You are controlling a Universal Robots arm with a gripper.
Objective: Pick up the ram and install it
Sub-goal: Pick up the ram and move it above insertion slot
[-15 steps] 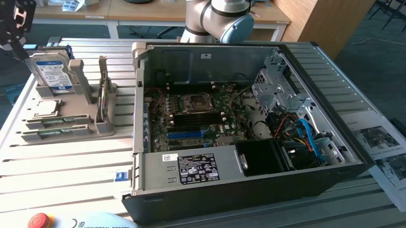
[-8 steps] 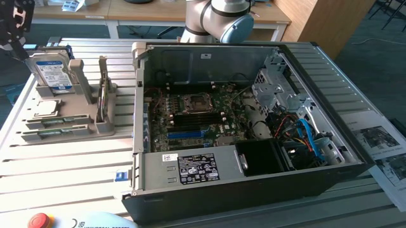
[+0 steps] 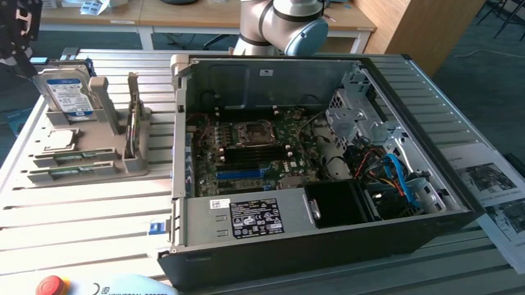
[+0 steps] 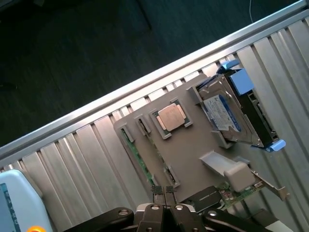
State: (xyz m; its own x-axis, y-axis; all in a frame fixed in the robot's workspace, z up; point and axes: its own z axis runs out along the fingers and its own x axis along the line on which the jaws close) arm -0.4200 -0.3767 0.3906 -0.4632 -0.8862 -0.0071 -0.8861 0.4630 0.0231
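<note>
The ram (image 3: 72, 157) is a thin green stick lying on edge in a slot of the grey holder (image 3: 102, 132), left of the open computer case (image 3: 271, 246). In the wrist view the ram (image 4: 137, 155) runs along the holder's (image 4: 188, 150) edge. My gripper (image 4: 164, 190) is shut with nothing between its fingertips. It hangs above the holder, high up and well clear of the ram slots. In the exterior view the dark gripper (image 3: 18, 43) sits at the far upper left, above the holder. The motherboard's memory slots (image 3: 244, 165) lie below the CPU socket (image 3: 252, 133).
On the holder stand a silver hard drive (image 3: 67, 95) with a blue-white label, a square CPU chip (image 3: 59, 140) and an upright card (image 3: 134, 120). A red emergency button (image 3: 51, 286) sits at the table's front. Papers (image 3: 492, 184) lie at the exterior view's right.
</note>
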